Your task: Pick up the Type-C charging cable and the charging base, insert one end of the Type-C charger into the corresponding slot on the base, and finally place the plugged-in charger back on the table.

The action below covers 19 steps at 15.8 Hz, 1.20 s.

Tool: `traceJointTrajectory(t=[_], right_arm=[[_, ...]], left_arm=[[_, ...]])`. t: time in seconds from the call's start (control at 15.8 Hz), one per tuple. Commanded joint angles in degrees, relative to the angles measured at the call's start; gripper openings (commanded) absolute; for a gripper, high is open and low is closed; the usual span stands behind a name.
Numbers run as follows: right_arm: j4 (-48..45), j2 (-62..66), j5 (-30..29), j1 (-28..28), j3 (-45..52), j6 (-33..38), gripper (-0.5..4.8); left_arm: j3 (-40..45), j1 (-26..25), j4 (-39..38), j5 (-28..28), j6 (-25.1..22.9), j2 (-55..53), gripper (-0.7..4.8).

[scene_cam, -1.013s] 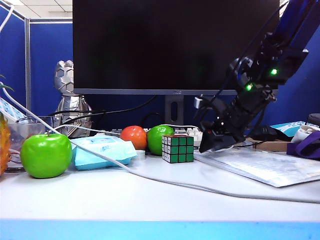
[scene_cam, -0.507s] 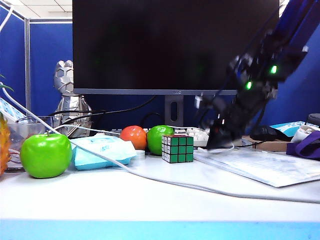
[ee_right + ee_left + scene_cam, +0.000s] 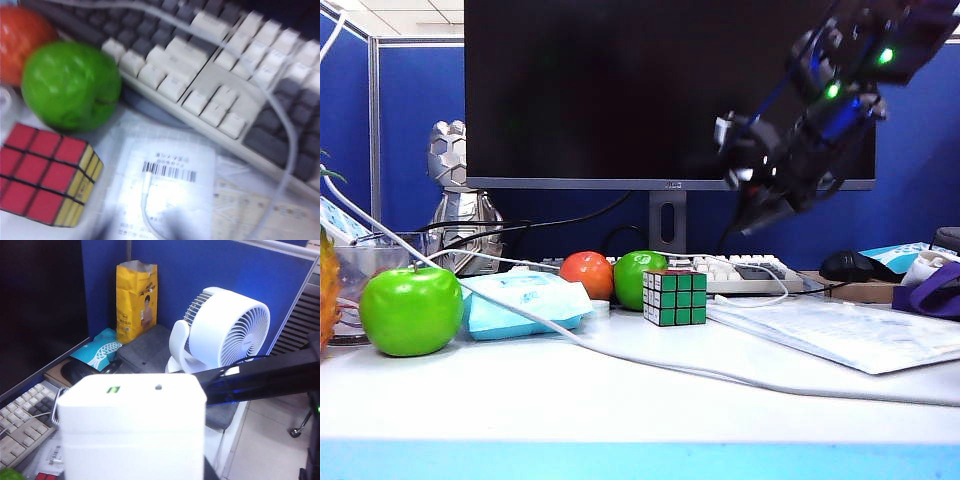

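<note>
The charging base (image 3: 132, 432), a glossy white block, fills the near part of the left wrist view. It hangs in the air off the table, and my left gripper is hidden behind it, shut on it. My right gripper (image 3: 750, 222) is up in front of the monitor, above the keyboard. In the right wrist view its fingers (image 3: 175, 222) are dark blurs. The end of the thin white Type-C charging cable (image 3: 143, 192) shows between them, and the cord loops away over the keyboard (image 3: 287, 135). The blur hides whether the fingers pinch it. The table (image 3: 620, 400) lies below.
A Rubik's cube (image 3: 675, 297), a green apple (image 3: 635, 275) and an orange fruit (image 3: 587, 273) sit below the right gripper. A printed sheet (image 3: 840, 335), a thick grey cable (image 3: 720, 378), a blue tissue pack (image 3: 525, 303) and another apple (image 3: 412, 310) lie in front. A fan (image 3: 230, 330) stands beyond the base.
The right arm has lifted from just above the printed sheet by the cube to a spot in front of the monitor. Nothing on the table has moved.
</note>
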<state>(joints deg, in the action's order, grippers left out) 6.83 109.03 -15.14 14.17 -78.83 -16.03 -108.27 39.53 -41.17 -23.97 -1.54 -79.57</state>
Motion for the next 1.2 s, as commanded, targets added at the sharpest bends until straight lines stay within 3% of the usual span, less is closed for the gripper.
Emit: traceJointTrajectory(t=[0.06,1.08,1.14,1.2], right_arm=[[-0.63,2.99,-0.24,0.09,-0.07,-1.03,2.03],[-7.02,12.98,0.15,0.92,-2.19,-3.02,1.96],[-6.32,13.20,0.17,0.96,-2.69,-3.26,1.60],[-5.84,13.79,0.13,0.98,-3.08,-3.52,0.84]], left_arm=[[-0.24,0.07,1.03,-0.22,0.07,0.31,-0.06],[-0.22,0.07,0.96,-0.24,0.07,0.28,-0.06],[-0.22,0.07,0.96,-0.24,0.07,0.28,-0.06],[-0.22,0.07,0.96,-0.24,0.07,0.28,-0.06]])
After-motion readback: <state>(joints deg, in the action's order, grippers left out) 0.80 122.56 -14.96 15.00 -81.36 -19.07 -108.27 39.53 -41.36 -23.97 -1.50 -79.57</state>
